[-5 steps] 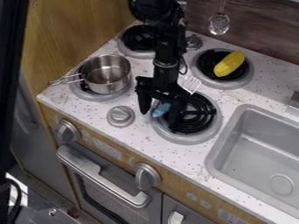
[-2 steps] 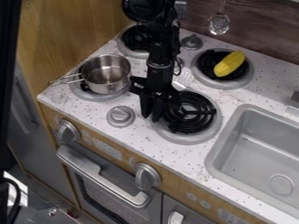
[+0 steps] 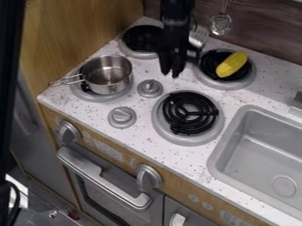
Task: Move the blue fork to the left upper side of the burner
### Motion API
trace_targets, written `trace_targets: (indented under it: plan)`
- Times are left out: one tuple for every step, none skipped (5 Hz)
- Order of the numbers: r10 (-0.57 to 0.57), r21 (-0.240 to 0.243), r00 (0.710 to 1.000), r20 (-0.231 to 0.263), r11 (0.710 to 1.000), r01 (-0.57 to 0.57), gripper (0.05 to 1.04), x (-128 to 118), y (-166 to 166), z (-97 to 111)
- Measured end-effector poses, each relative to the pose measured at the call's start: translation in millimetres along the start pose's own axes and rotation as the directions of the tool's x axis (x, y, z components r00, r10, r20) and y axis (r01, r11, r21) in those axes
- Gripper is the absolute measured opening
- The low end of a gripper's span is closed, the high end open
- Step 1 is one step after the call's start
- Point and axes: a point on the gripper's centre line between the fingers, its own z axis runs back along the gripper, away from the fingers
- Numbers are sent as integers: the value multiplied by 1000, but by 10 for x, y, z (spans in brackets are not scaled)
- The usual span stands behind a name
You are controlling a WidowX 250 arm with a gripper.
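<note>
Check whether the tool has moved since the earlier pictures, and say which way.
Yes, up the view. The tool was at the left rim of the front burner nearest the sink; now it is well above that rim in the view.

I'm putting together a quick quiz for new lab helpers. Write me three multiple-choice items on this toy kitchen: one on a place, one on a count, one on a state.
1. Where in the picture does the gripper show?
A) At the sink
B) By the oven door
C) Between the two back burners

2. How many burners does the stovetop have?
A) Two
B) Four
C) Six

3. How does the metal saucepan sit?
A) Upright, with no lid
B) Upside down
C) Tipped on its side

Answers:
1: C, since it hangs between the back left burner and the one with the yellow toy vegetable.
2: B, since there are two at the back, one under the saucepan, and the bare front right burner.
3: A, since its base is down and its open top shows the inside.
</note>
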Motion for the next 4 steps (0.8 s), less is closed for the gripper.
trace_targets:
  plan:
    - [120, -9, 993, -17, 993, -121, 217, 225, 334, -78]
    - [202, 19, 979, -38, 979, -201, 216, 403, 609, -222]
    - [246, 24, 968, -55, 969, -245, 216, 479, 832, -283]
    - [279, 21, 960, -37, 960, -278, 216, 551, 1001, -293]
